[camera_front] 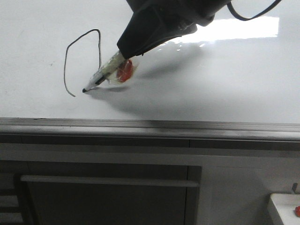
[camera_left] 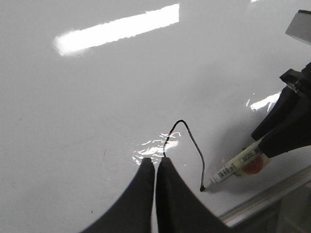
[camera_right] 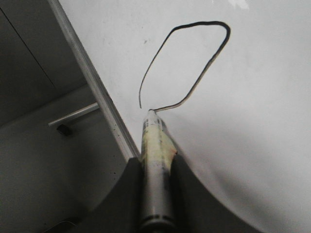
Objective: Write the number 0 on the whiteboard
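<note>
On the whiteboard [camera_front: 211, 79] runs the number 0 [camera_front: 100, 47], a thin black loop with a small gap at its lower end. My right gripper [camera_front: 125, 52] is shut on a white marker [camera_front: 105, 71] that carries an orange-red tape patch. The marker's tip touches the board beside the loop's loose lower end. In the right wrist view the marker [camera_right: 154, 141] stands between the fingers of that gripper [camera_right: 155, 159], its tip at the stroke [camera_right: 199, 23]. My left gripper [camera_left: 155, 162] hovers shut and empty over the board, well away from the loop [camera_left: 181, 121] and the marker [camera_left: 233, 167].
A grey metal ledge [camera_front: 150, 125] runs along the board's near edge. Below it stands a dark grey cabinet with a bar handle [camera_front: 108, 180]. A white tray [camera_front: 283, 206] holding something red sits at the lower right. A bright reflection [camera_front: 234, 28] lies behind the right arm.
</note>
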Robot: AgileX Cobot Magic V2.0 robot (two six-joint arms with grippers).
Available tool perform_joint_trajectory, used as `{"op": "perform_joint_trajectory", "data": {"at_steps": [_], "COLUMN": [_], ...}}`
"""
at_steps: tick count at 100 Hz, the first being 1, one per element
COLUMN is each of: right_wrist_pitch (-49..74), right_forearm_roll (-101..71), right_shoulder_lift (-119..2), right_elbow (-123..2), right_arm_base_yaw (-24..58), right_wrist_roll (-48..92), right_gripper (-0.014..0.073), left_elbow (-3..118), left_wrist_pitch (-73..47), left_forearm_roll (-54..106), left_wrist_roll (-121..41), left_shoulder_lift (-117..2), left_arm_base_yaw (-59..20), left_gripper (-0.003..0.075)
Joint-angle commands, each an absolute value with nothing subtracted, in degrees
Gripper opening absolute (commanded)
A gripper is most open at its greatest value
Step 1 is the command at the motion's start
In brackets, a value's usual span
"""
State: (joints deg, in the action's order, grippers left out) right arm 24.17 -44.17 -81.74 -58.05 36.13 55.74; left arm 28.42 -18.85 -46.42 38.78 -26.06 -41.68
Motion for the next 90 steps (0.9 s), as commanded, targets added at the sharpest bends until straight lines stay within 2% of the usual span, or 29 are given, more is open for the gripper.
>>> {"op": "perform_joint_trajectory", "data": {"at_steps": [1,40,59,83,90], "right_wrist_pitch": [20.03,18.2,25.76,37.21,37.92], "right_forearm_roll": [-44.12,-44.12,-42.4,-39.19,-38.4], "right_shoulder_lift": [-81.11,-82.13,-78.33,-73.46,-72.96], "right_elbow": [-59.26,-60.59,-60.69,-60.69,-60.69], "right_arm_base_yaw": [36.22,38.15,38.15,38.15,38.15], "right_wrist_roll": [55.61,55.93,56.32,56.32,56.32], "right_gripper": [-0.0057,-0.0057,-0.0057,-0.0057,-0.0057], "left_elbow": [30.43,30.43,30.33,26.92,26.01], "left_wrist_pitch": [-15.85,-15.85,-11.66,-5.54,-2.31], "left_forearm_roll": [-47.5,-47.5,-44.93,-38.6,-40.25], "left_wrist_roll": [39.55,39.55,38.96,29.39,28.63], "left_shoulder_lift": [-26.34,-26.34,-26.47,-32.69,-36.74], "left_arm_base_yaw": [-41.51,-41.51,-42.35,-50.86,-54.65], "left_gripper": [-0.002,-0.002,-0.002,-0.0018,0.0021]}}
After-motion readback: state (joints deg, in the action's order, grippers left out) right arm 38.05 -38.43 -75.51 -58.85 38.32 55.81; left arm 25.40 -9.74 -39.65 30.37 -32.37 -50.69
